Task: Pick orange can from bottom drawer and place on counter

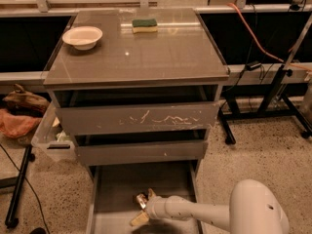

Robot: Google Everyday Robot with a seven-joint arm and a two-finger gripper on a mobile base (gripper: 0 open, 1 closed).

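Observation:
The bottom drawer (117, 189) is pulled out at the foot of the cabinet. The orange can (142, 199) lies on the drawer floor near its middle, showing a silvery end. My gripper (145, 207) reaches into the drawer from the right on a white arm. Its fingers are spread, one pale fingertip (139, 221) in front of the can and the other just behind it. The can sits at the gripper's mouth, close to the far finger, and I cannot tell if they touch. The counter (146, 57) is the glossy grey-brown top above.
A white bowl (82, 36) stands at the counter's left rear and a green-and-yellow sponge (145, 25) at its rear middle. The two upper drawers stand slightly ajar. A clear bin (51, 140) sits left of the cabinet, and black stand legs (229, 126) are to the right.

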